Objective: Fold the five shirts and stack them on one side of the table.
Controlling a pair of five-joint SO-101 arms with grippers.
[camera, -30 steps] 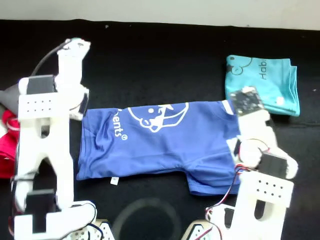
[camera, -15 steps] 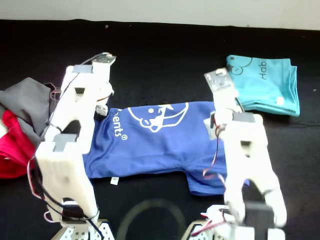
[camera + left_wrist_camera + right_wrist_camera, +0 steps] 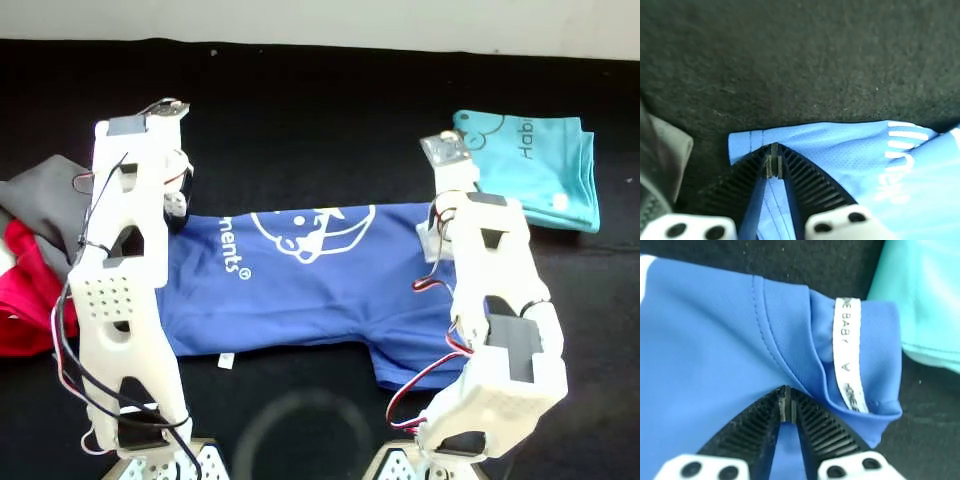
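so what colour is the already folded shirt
The folded shirt is teal, clearest in the high view.

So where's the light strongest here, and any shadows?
High view: the white plastic arms glare against the black cloth table. Left wrist view: the blue mesh shirt is brightest near its white print. Right wrist view: a soft shadow sits in the fold beside the white label.

A blue shirt (image 3: 320,290) is spread flat on the black table (image 3: 320,110). Its 2 far corners are covered by the left arm (image 3: 120,290) and the right arm (image 3: 490,270). A folded teal shirt (image 3: 535,170) is seen beside the right arm; a gray garment (image 3: 50,200) and a red garment (image 3: 25,290) are heaped beside the left arm.
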